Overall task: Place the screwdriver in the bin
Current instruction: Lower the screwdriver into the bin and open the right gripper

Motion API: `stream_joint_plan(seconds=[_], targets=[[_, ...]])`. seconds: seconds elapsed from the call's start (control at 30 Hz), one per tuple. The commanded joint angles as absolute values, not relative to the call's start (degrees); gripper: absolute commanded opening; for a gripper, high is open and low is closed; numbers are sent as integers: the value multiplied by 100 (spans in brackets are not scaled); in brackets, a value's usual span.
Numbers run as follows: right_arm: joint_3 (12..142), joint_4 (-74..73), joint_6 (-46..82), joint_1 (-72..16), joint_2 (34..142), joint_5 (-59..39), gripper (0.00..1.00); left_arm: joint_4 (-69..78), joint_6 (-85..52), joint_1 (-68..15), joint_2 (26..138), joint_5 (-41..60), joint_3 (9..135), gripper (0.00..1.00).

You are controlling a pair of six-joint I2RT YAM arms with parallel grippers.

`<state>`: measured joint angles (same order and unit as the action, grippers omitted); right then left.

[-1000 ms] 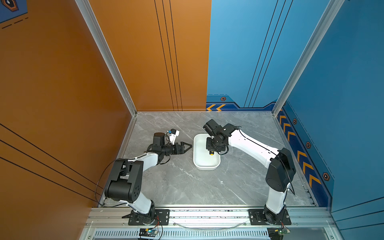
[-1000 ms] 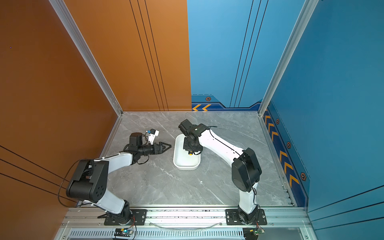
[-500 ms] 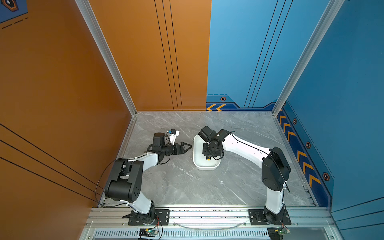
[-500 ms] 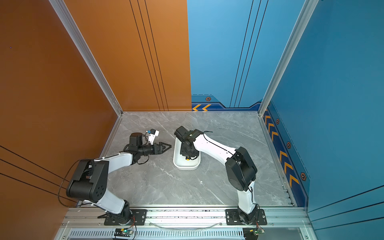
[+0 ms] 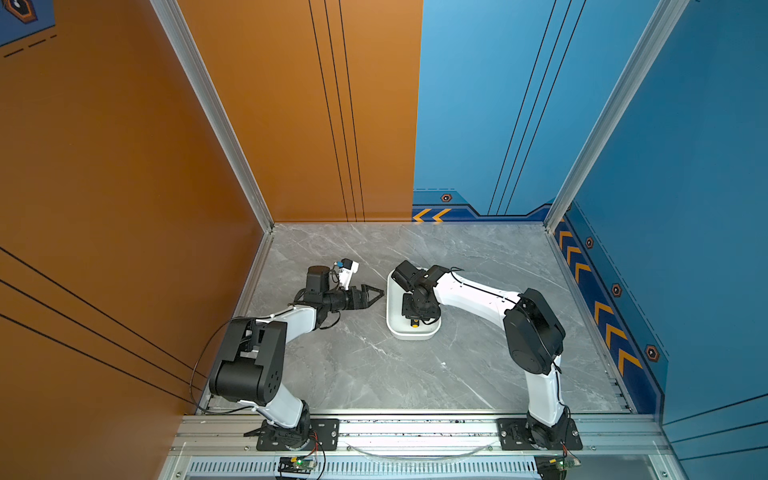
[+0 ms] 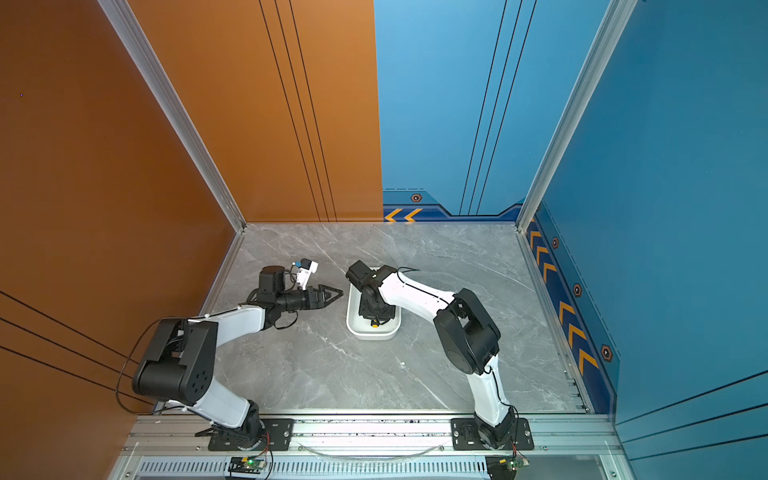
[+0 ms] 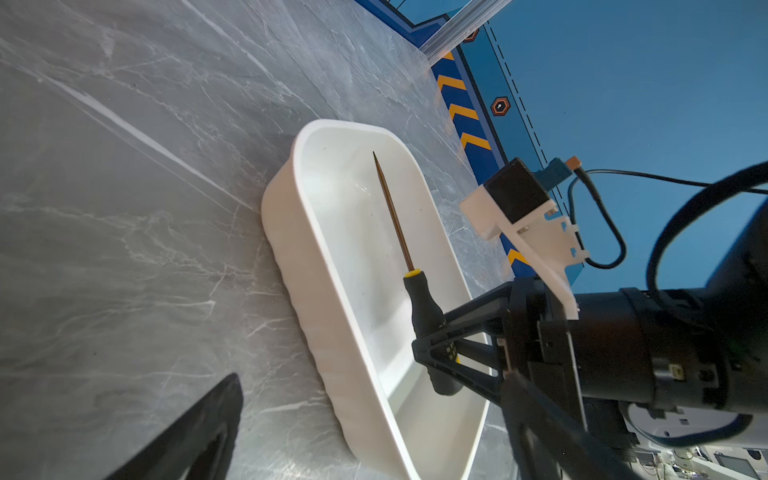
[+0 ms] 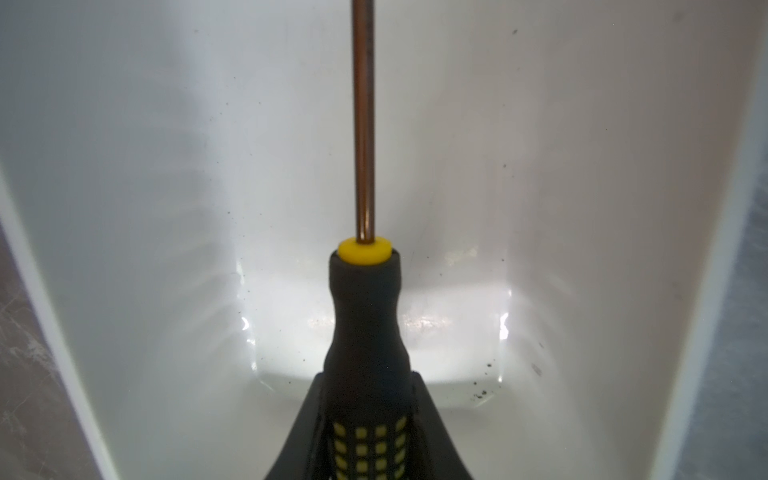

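Screwdriver down inside the bin, middle of the counter, shaft running along its length, right fingers clamped tight on the black handle. Left fingers hang spread open just beside the bin's left rim. Can't tell whether the tip touches the bin floor.

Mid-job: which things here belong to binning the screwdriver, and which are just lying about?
Job: screwdriver; bin; right end effector, shut on the screwdriver's handle.
Not job: left end effector, open beside the bin; table.
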<state>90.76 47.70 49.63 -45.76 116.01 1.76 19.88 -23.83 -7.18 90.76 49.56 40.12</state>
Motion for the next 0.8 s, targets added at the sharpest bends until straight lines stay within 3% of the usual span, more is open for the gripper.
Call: stream_joint_plan(seconds=[0.0,0.47,0.77], targets=[[9053,4697,5045,-4605,11796,219,0,2019,-2274,-738,8984,4924,3919,98],[9101,4667,5003,-4618,12249,221,0,2022,-2241,-724,9042,4905,3898,98],[9118,4676,4983,-4622,12341,261,25,2016,-2226,-721,9062,4897,3894,98]])
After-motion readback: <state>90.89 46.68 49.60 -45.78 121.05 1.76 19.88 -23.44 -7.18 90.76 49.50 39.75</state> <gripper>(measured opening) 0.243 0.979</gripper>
